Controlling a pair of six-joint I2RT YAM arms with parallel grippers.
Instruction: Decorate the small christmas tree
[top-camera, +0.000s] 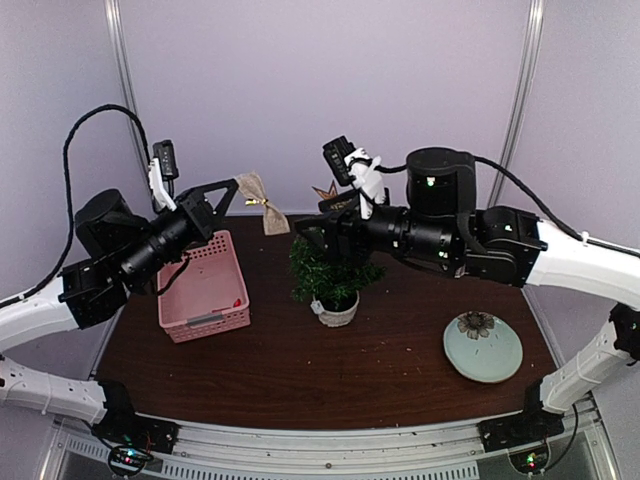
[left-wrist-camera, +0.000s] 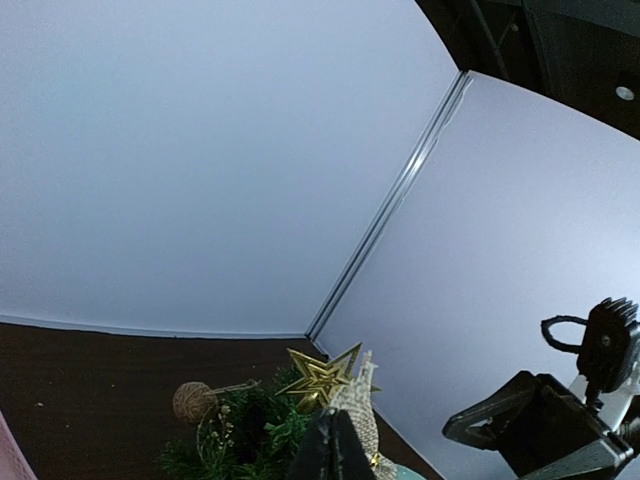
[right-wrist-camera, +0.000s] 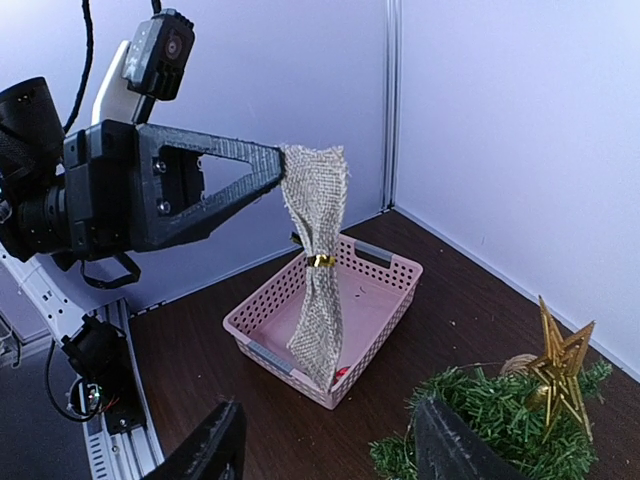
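**Burlap bow held high, left of the tree**

Only the top view takes in the whole dark brown wooden desk. The small christmas tree, bushy and dark green in a round white pot, stands near the middle. A pink slotted plastic basket sits to its left. A pale green round plate with a dark flower-shaped piece on it lies at the near right, well apart from the tree.

The right wrist view shows the grip best. The left gripper is clamped on the upper end of a tan burlap bow cinched with a gold band. The bow hangs to the right of the basket, in which a small red thing lies, too small to tell what.

The left wrist view looks mostly at the pale walls. Low in that frame it catches a gold wire star at the treetop and a brown twine ball just left of it in the foliage.

The left arm is raised, with its gripper pointing right and holding the bow to the right of the basket. The right arm stretches leftwards across the desk, its body passing over the tree. The right gripper hangs beside the treetop, its fingers spread apart with nothing between them. From above, this arm hides much of the tree's top, and the star peeks out behind it.
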